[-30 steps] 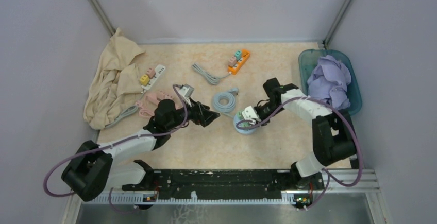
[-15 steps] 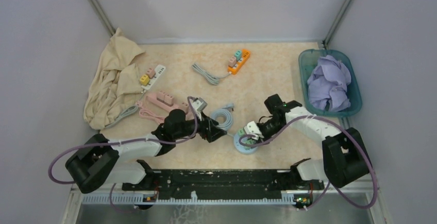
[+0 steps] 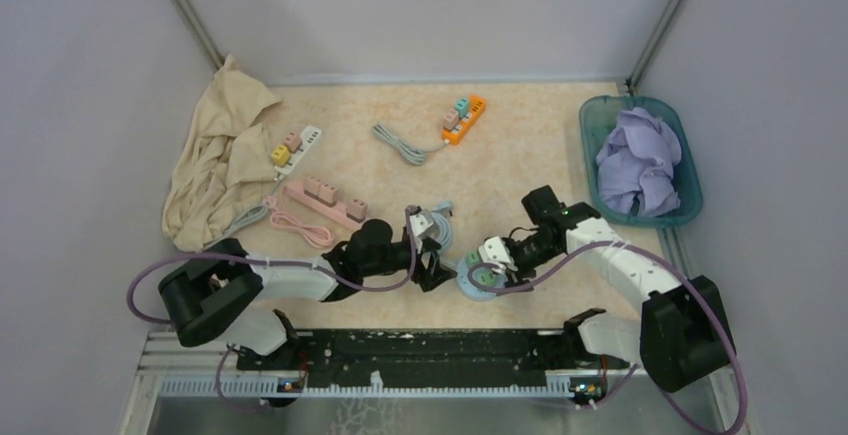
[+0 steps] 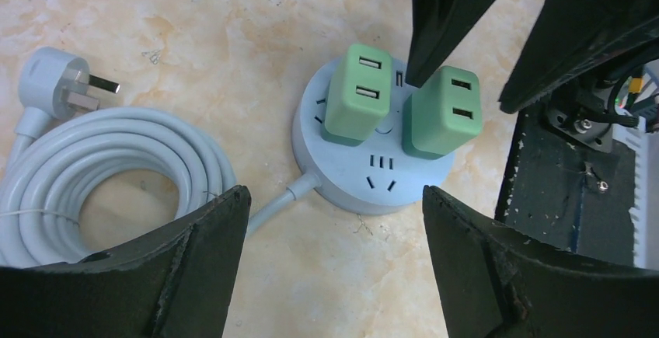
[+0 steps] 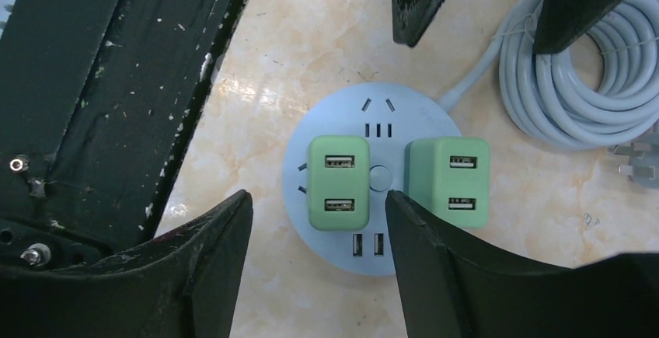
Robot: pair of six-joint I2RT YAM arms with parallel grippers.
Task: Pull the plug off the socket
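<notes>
While both arms reached low over the table (image 3: pixel 560 155), the round blue socket (image 3: pixel 468 287) sat near the front edge, at about 6 o'clock on the table top. Two green plugs stood side by side in it. They stuck straight up, with their little slots facing the ceiling. Seen from the right wrist, the long side of each plug ran from 12 o'clock to 6 o'clock. The right gripper (image 5: pixel 317 198) was partly open and held nothing. One green plug (image 5: pixel 338 182) sat between its fingers (image 5: pixel 210 268), with a bit of space showing on each side. The other green plug (image 5: pixel 448 181) stood just outside them, at 3 o'clock. The left gripper (image 4: pixel 334 198) was open wide and held nothing. Seen from the left wrist, the socket lay ahead of the left fingers (image 4: pixel 194 276), at 12 o'clock, and did not touch them. The pale cord (image 4: pixel 116 151) lay rolled up at 9 o'clock from the socket.
</notes>
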